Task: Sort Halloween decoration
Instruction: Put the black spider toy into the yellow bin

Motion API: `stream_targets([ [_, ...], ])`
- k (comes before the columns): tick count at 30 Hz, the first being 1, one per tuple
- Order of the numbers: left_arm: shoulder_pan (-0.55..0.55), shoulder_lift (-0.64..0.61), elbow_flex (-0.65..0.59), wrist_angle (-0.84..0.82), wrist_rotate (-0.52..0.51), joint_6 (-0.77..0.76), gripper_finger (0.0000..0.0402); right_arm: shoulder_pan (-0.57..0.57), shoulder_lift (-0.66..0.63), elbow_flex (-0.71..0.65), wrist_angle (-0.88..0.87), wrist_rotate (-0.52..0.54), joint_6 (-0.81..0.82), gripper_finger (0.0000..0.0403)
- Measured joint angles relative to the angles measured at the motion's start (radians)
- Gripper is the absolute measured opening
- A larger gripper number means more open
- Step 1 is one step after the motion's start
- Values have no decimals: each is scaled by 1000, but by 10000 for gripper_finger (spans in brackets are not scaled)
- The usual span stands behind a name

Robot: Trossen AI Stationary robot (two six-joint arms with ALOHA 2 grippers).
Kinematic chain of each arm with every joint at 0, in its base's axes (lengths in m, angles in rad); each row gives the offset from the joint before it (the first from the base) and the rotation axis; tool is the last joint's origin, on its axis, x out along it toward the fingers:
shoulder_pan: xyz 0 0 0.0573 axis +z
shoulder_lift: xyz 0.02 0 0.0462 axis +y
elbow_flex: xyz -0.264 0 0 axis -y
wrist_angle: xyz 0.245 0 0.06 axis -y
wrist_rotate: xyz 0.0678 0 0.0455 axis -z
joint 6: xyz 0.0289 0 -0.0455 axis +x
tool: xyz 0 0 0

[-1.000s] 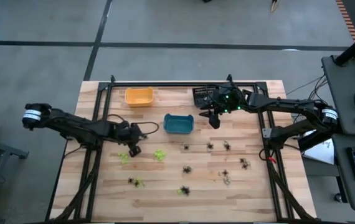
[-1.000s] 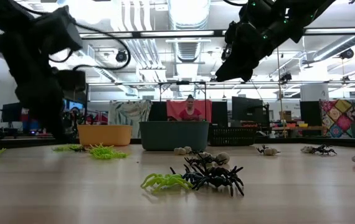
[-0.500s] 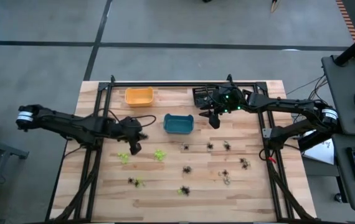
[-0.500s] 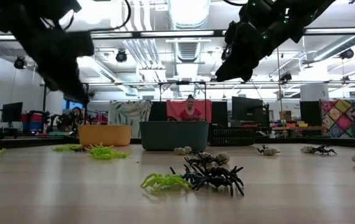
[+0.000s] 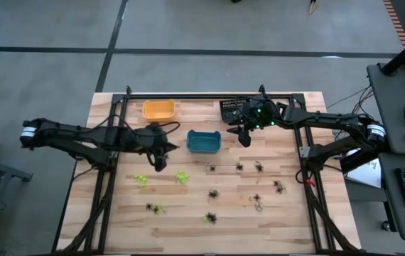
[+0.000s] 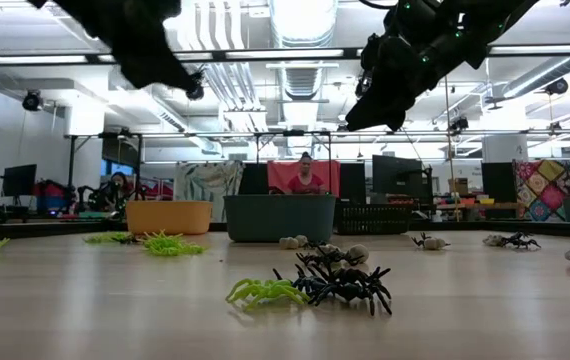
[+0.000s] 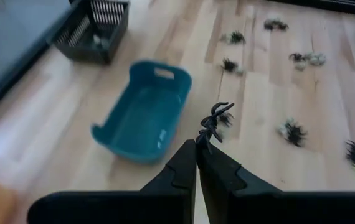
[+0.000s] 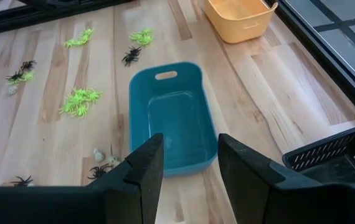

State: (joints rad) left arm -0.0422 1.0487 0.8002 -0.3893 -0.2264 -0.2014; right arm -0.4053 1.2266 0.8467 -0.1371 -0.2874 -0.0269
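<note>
The left tool (image 7: 197,163) is clenched on a small black spider trinket (image 7: 213,121), which sticks out past its fingertips above the worktop (image 5: 188,220). In the high view this tool (image 5: 161,153) hangs left of centre, just to the left of the teal bin (image 5: 203,141); in the low view it is lifted into the upper left of the frame, well clear of the wood. The right tool (image 8: 187,155) stands part open with nothing between its fingers, hovering to the right of the teal bin, whose inside looks bare. In the high view it (image 5: 243,132) sits right of that bin, beside the black bin (image 5: 231,109) at the upper middle. The orange bin (image 5: 158,109) stands at the upper left of the worktop. The remaining decorations lie loose across the lower half: lime green ones (image 5: 182,176) toward the left, dark ones (image 5: 214,193) and pale ones (image 5: 258,207) toward the centre and right. A lime green one and a dark one lie beneath the left tool.
</note>
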Motion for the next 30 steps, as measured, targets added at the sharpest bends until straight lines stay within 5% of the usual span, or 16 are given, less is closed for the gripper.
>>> stream_targets([
  [7,130,59,102,-91,-1,137,0,0,0,0,1,0,1,144],
  [16,505,134,123,-180,5,218,0,0,0,0,2,0,1,144],
  [24,849,356,160,-252,76,249,0,0,0,0,9,0,1,144],
  [30,921,508,237,-315,79,332,0,0,0,0,14,0,9,144],
])
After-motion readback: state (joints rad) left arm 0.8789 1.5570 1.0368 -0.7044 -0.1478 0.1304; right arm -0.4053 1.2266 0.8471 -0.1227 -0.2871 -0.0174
